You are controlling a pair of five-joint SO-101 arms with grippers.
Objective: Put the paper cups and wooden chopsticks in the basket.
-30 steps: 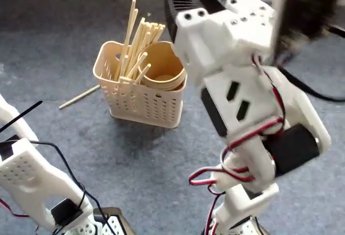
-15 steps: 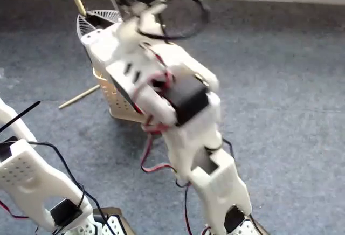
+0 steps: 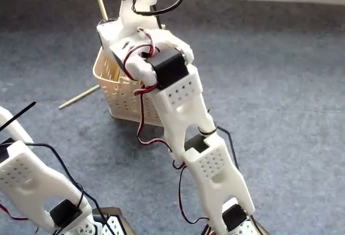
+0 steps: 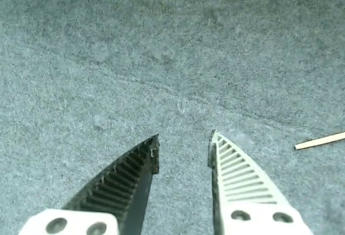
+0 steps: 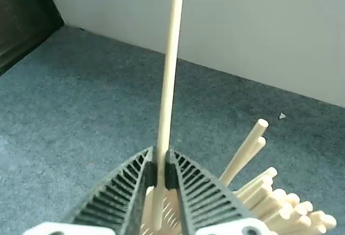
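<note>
The right pincer (image 5: 160,157) is clamped narrow on a long pale wooden chopstick (image 5: 170,73). Its ribbed fingers (image 5: 118,192) press the stick from both sides near its lower end. The stick stands nearly upright, rising well above the fingertips, over the cream perforated plastic basket (image 3: 116,87). In the high view the held stick pokes up above the basket's far left corner, and the white right arm (image 3: 183,111) stretches across the basket's top. Just below the pincer, a bundle of pale wooden chopsticks (image 5: 264,197) leans inside the basket. One loose wooden chopstick (image 3: 80,96) lies flat on the grey carpet (image 3: 280,84) just beside the basket's left wall. The left pincer (image 4: 183,146) hangs wide and empty over carpet, well apart from the basket, with the loose stick's end off to the side of its white finger.
</note>
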